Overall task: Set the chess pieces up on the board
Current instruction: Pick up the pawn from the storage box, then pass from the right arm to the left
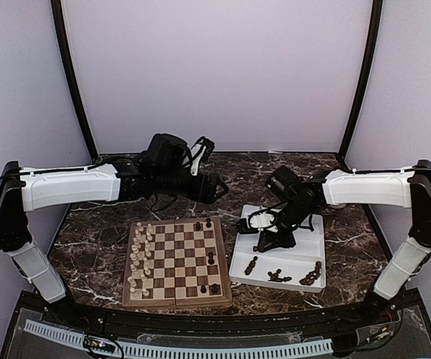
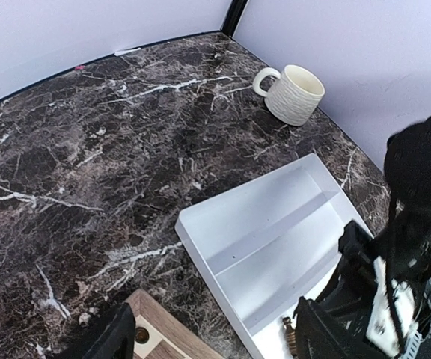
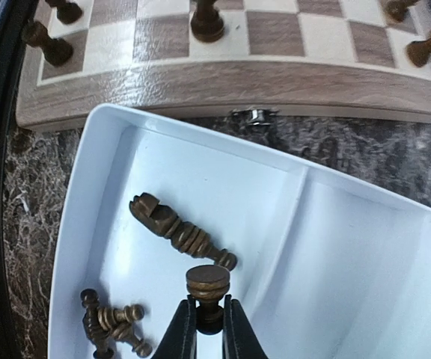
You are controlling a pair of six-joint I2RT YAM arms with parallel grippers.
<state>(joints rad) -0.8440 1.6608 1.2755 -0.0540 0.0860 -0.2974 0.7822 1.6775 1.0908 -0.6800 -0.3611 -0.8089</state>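
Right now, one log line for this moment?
right gripper: shut on dark piece in tray | left gripper: open, empty | board: dark side incomplete

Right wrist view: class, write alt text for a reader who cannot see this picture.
The right gripper is shut on a dark chess piece over a white tray. More dark pieces lie loose in the tray, and the edge of the chessboard runs across the top.

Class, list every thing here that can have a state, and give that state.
left pincer, open, empty.
right pincer, shut on a dark piece.
board, open flat, partly set.
tray, holds loose dark pieces lying down.
mug, upright.
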